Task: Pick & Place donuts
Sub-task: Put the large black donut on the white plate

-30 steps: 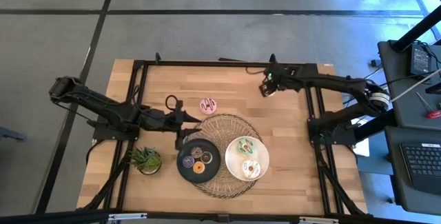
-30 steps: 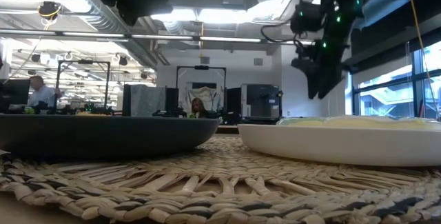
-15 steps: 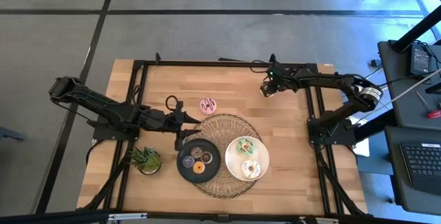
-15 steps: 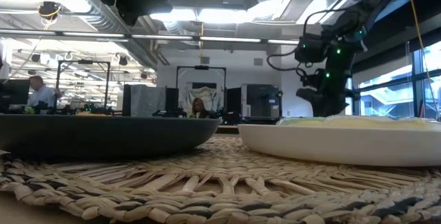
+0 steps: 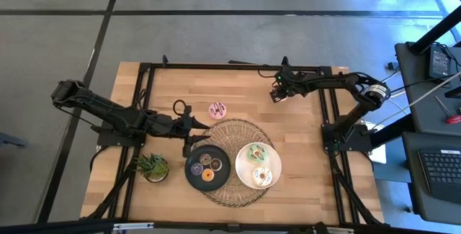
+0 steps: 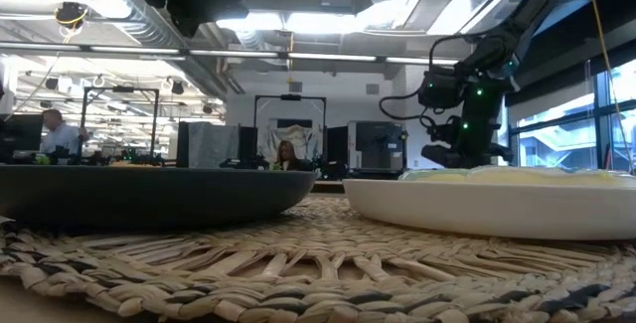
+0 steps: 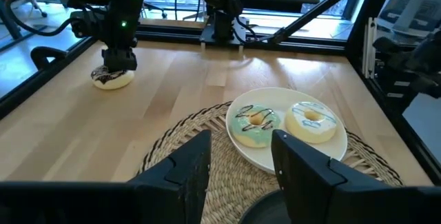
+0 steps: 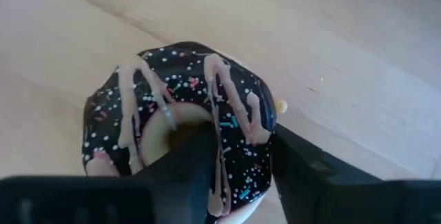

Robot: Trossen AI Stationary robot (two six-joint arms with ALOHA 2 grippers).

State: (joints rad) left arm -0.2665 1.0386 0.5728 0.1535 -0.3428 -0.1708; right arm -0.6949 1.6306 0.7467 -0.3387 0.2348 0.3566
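Note:
A chocolate donut [image 8: 234,100] with pale drizzle and sprinkles lies flat on the wood at the table's far right. My right gripper [image 7: 118,57] stands on it, pointing steeply down. A pink donut [image 5: 217,109] lies on the table left of it. A green donut [image 5: 255,153] and a cream one [image 5: 261,176] sit on the white plate [image 5: 239,163]. Several mini donuts lie on the black plate [image 5: 189,168]. My left gripper [image 7: 238,172] hovers open at the woven mat's left edge with nothing between its fingers. My right gripper has the chocolate donut's ring wall [image 8: 241,148] between its two fingers. One finger [image 8: 182,162] is down in the hole, and the other [image 8: 310,176] is outside the rim. The fingers come from above, slanting down. The donut lies flat on the table.
A round woven mat [image 5: 234,129] carries both plates at the table's near middle. A small green potted plant [image 5: 153,166] stands at the near left. A black cable loop sticks out from my left arm's wrist. Bare wood lies between the mat and the far edge.
My right gripper has come down from well above the table onto the chocolate donut at the far right, its arm folding lower. The donut has stayed on the table.

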